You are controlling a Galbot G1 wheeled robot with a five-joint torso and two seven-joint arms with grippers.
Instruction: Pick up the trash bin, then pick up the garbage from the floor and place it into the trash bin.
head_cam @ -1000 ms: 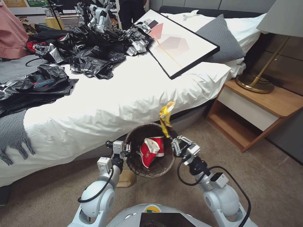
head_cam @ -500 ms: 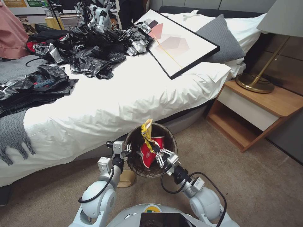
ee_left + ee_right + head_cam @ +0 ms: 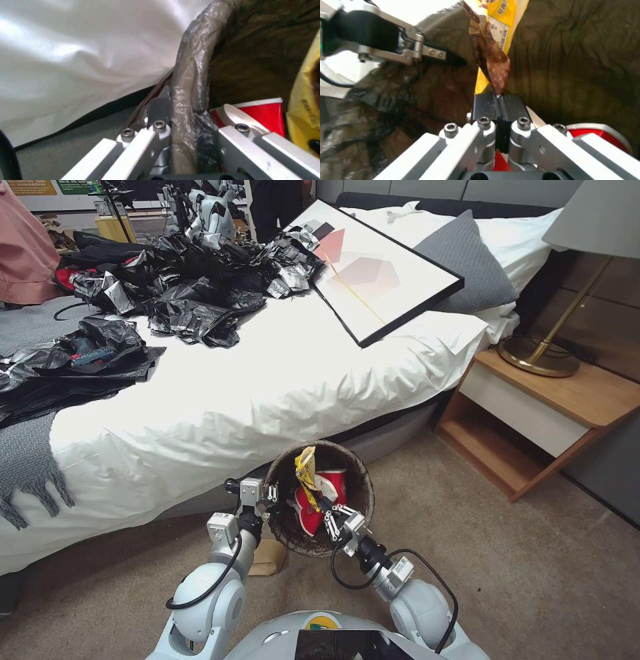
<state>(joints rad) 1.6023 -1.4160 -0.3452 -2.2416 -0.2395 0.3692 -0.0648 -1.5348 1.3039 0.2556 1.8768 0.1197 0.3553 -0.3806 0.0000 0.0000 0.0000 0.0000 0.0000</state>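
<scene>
The trash bin [image 3: 365, 483], round with a dark brown liner, is held off the carpet in front of the bed. My left gripper [image 3: 269, 493] is shut on its near-left rim; in the left wrist view the liner-covered rim [image 3: 190, 95] runs between the fingers [image 3: 146, 140]. My right gripper [image 3: 325, 507] reaches into the bin's mouth, shut on a yellow snack wrapper [image 3: 306, 467] that stands up from its black pads [image 3: 486, 105]. The wrapper [image 3: 493, 37] hangs inside the liner [image 3: 580, 62]. Red-and-white paper cups [image 3: 320, 499] lie in the bin. A brown paper bag [image 3: 268, 557] lies on the floor under my left arm.
The white bed [image 3: 267, 380] rises just beyond the bin, carrying glossy black bags [image 3: 193, 280], a framed picture [image 3: 373, 267] and a grey pillow [image 3: 467, 260]. A wooden nightstand [image 3: 533, 413] with a brass lamp [image 3: 540, 355] stands at the right. Open carpet [image 3: 533, 580] lies to the right.
My right gripper has carried the yellow wrapper left and down, from the bin's right rim into its mouth. The left gripper and the bin have stayed put.
</scene>
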